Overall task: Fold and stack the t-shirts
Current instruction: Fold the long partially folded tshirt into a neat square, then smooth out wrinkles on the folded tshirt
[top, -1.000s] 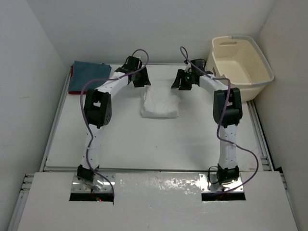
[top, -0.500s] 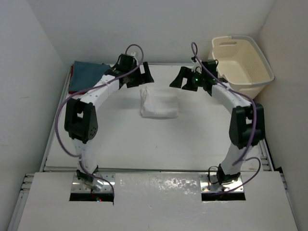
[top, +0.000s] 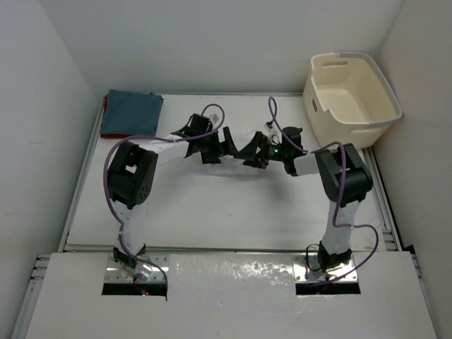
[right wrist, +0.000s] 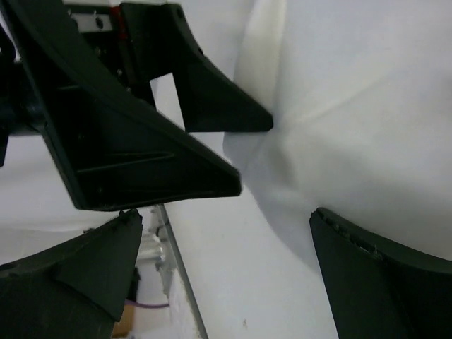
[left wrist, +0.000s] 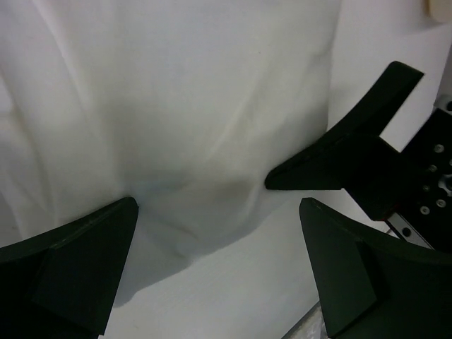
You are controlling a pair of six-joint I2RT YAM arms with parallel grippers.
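A: Why crowd the middle of the desk [top: 212,212]?

B: I have the left fingers [left wrist: 78,261] and right fingers [right wrist: 374,282] spread wide, gripping nothing, at the edge of the folded white shirt [left wrist: 176,106] — placed, I'd judge, to pinch it.

left hand [top: 217,147] and right hand [top: 251,152] crowding each other over white t-shirt [left wrist: 176,106], basket [top: 332,116] blocking far right corner

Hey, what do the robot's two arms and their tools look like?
The left arm and right arm have white links, bulky black joints and a looping purple cable each. The left tool and right tool are black, with wedge-shaped fingers.
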